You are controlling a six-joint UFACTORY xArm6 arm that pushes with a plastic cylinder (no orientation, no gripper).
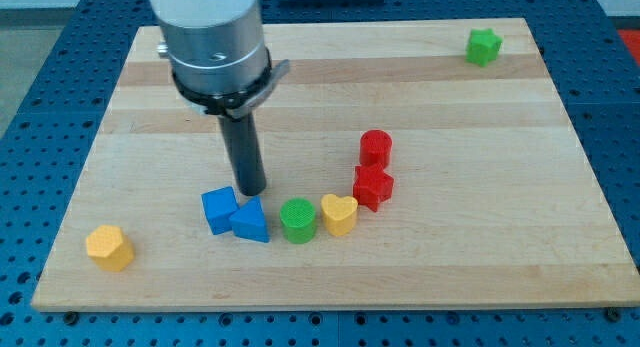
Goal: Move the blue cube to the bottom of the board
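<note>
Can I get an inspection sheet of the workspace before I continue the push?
Surface: pale wooden board, flat.
Job's things: blue cube, lower left of centre, touching a blue triangular block.
Clutter: green cylinder, yellow heart block, two red blocks in an arc; orange block at the view's bottom left; green block at top right.
Grippers: none; my tip sits just behind the two blue blocks.
Cables: nothing seen.
Surroundings: blue perforated table.

My tip [250, 192] just behind cube [219, 209], wedge [250, 223] touching cube's right.
</note>
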